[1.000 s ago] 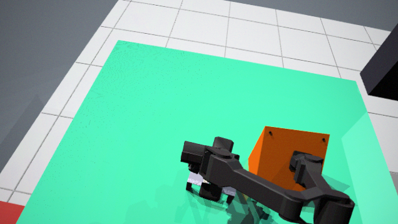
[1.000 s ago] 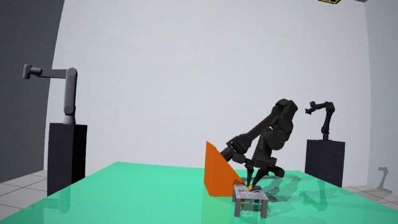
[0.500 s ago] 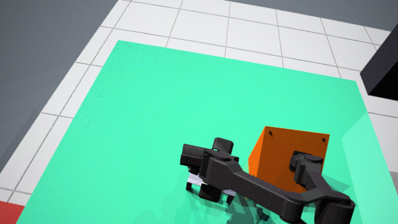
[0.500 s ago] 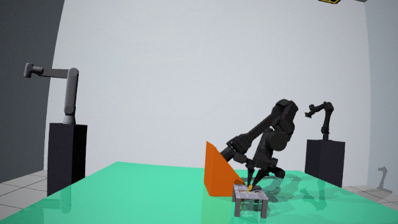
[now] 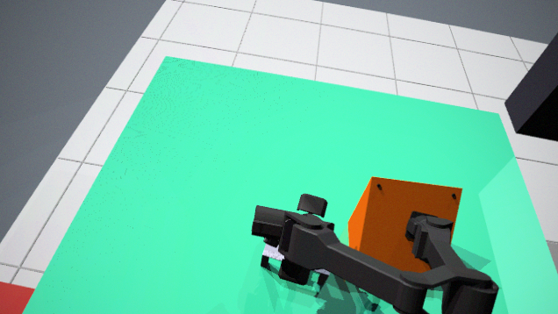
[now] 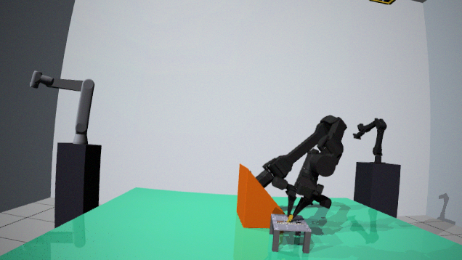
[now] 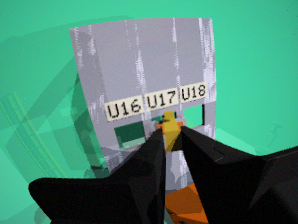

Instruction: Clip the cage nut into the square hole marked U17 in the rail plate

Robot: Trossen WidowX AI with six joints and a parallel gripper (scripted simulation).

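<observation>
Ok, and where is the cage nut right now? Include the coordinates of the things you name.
In the wrist view, the yellow cage nut (image 6: 290, 218) (image 7: 171, 131) is between the jaws at the square hole just below the U17 label (image 7: 162, 99), with the U16 hole on the image's left and U18's on its right.
</observation>
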